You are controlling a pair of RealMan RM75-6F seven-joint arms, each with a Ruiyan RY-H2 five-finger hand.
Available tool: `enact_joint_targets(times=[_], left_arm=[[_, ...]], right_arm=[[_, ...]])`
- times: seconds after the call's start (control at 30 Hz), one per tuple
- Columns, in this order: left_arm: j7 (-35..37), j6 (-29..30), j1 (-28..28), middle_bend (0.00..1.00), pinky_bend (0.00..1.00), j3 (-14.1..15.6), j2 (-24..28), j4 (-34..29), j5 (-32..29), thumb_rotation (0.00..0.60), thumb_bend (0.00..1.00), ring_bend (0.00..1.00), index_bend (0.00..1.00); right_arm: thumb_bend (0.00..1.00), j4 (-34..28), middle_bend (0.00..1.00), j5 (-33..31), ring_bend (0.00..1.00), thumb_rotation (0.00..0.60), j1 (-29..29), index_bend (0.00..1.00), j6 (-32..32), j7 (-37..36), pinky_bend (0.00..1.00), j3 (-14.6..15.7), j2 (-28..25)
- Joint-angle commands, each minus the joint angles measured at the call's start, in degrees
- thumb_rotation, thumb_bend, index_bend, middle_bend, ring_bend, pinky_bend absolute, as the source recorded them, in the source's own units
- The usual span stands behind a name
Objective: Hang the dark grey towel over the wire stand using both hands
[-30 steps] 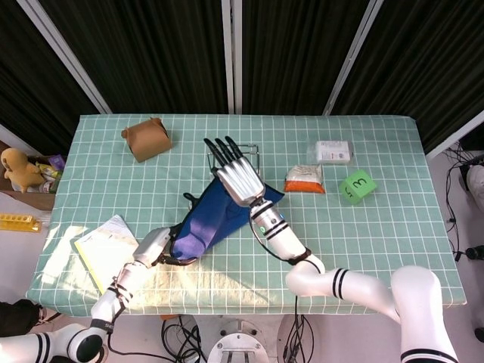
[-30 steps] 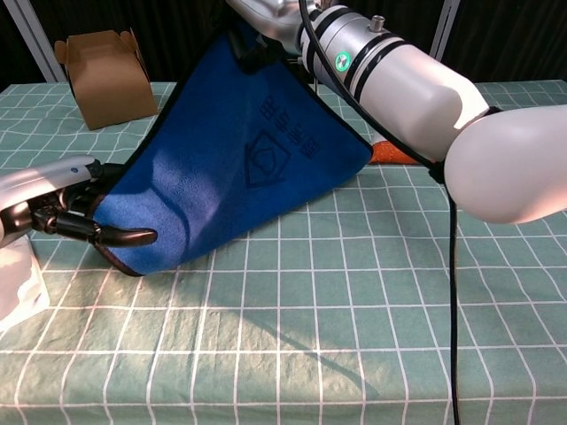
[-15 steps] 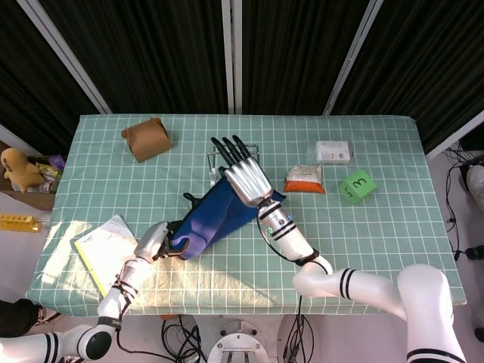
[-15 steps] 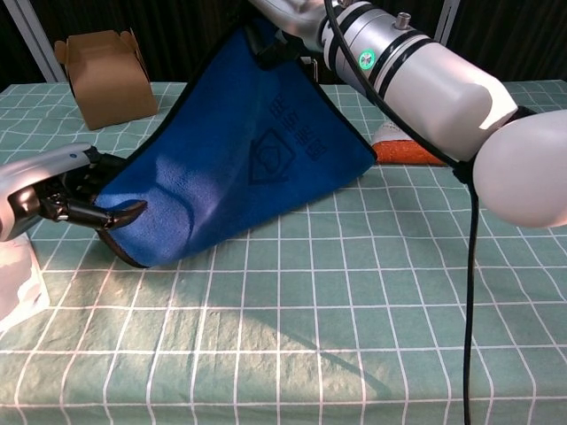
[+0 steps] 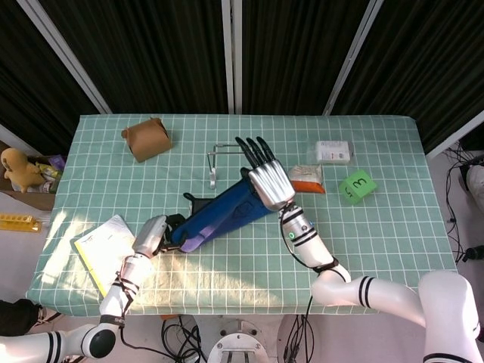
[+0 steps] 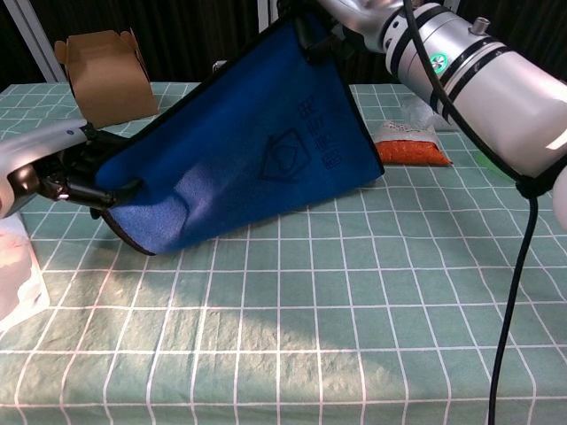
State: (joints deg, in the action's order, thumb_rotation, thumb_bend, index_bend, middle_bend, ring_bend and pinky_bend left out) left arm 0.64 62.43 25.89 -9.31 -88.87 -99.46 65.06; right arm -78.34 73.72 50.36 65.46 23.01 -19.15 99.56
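Note:
The towel looks blue with dark edging and is stretched in the air between both hands. My left hand grips its upper left corner just above the table, its dark fingers curled into the cloth. My right hand holds the upper right corner high, and the towel hangs from it as a slanted sheet. The wire stand stands uncovered behind the towel, just left of my right hand's fingertips. The chest view hides the stand behind the cloth.
A brown cardboard box sits at the back left. An orange packet, a white pack and a green cube marked 3 lie right of the stand. A paper booklet lies by the front left edge.
The right hand has carried its end of the towel to the right and stretched it tauter. The right hand has moved off the stand, which now shows uncovered.

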Motion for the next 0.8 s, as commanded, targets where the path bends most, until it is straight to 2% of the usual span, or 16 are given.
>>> enact_joint_targets(times=[0.03,0.17,0.43,0.6,0.8], left_arm=[[-5.8,-0.38,2.0,0.61,0.66,-2.39,2.98,-3.97,-4.08,0.6,0.69,0.58,0.82],[-10.92,-2.39,4.99,0.61,0.66,-5.44,6.65,-7.81,-10.44,0.6,0.69,0.58,0.83],[-23.23,-5.37,15.76,0.61,0.66,-12.03,12.05,-11.42,-27.1,0.6,0.69,0.58,0.83],[-28.43,-7.28,23.32,0.61,0.66,-14.27,13.65,-9.63,-38.08,0.6,0.69,0.58,0.84],[-31.57,-9.5,31.33,0.61,0.66,-15.78,13.84,-4.36,-48.65,0.6,0.69,0.58,0.84]], right_arm=[[0.53,-1.12,0.0,0.47,0.0,0.6,-1.73,1.0,1.53,-2.29,0.0,0.96,-0.83],[0.53,-1.21,0.0,1.04,0.0,0.6,-3.28,1.0,3.29,-5.8,0.0,1.32,-0.94],[0.53,0.15,0.01,-0.8,0.0,0.6,-5.68,1.0,5.36,-11.99,0.0,0.19,0.26],[0.54,2.27,0.01,-1.45,0.0,0.6,-6.32,1.0,6.17,-14.64,0.0,-0.7,1.19],[0.54,5.53,0.01,-4.83,0.0,0.6,-5.72,1.0,4.84,-18.92,0.0,-4.15,2.78]])
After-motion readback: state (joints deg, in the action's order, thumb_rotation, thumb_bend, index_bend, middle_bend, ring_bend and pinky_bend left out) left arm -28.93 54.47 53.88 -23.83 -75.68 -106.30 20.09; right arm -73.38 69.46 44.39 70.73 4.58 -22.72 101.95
